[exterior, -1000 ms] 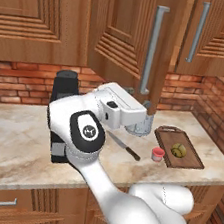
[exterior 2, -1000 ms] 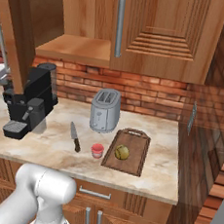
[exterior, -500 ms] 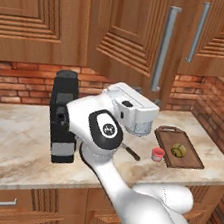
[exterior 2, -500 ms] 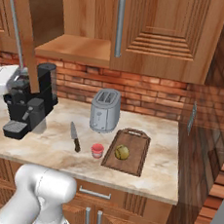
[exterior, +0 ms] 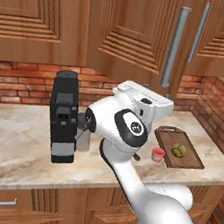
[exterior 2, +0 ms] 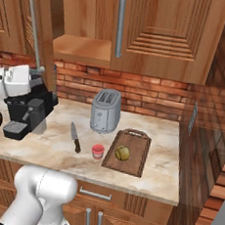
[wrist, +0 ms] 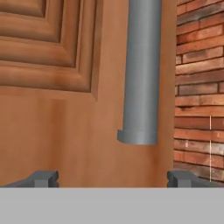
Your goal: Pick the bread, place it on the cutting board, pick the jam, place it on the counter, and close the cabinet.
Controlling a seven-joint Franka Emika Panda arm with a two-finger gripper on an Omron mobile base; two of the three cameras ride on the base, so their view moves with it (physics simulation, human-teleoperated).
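Observation:
My gripper (wrist: 113,179) is open, its fingertips (wrist: 41,178) wide apart and close to the face of the cabinet's open left door (exterior 2: 42,53). The lower end of that door's grey bar handle (wrist: 139,87) hangs just above the gap between them; nothing is held. The door (exterior: 139,42) stands partly open and its right-hand partner (exterior 2: 162,31) is shut. The olive-brown bread (exterior 2: 122,153) lies on the dark cutting board (exterior 2: 138,161). The red jam jar (exterior 2: 97,151) stands on the beige counter (exterior 2: 46,149) just left of the board, and both show, jam (exterior: 157,154) beside bread (exterior: 178,150).
A black coffee machine (exterior 2: 28,110) stands at the counter's left, below my hand. A silver toaster (exterior 2: 105,111) sits behind the board against the brick wall, and a knife (exterior 2: 74,137) lies between the machine and the jam. The open shelf (exterior 2: 84,50) is bare.
The open cabinet door has swung further round towards its frame, and my arm has moved along with it. Bread, jam and board have not moved.

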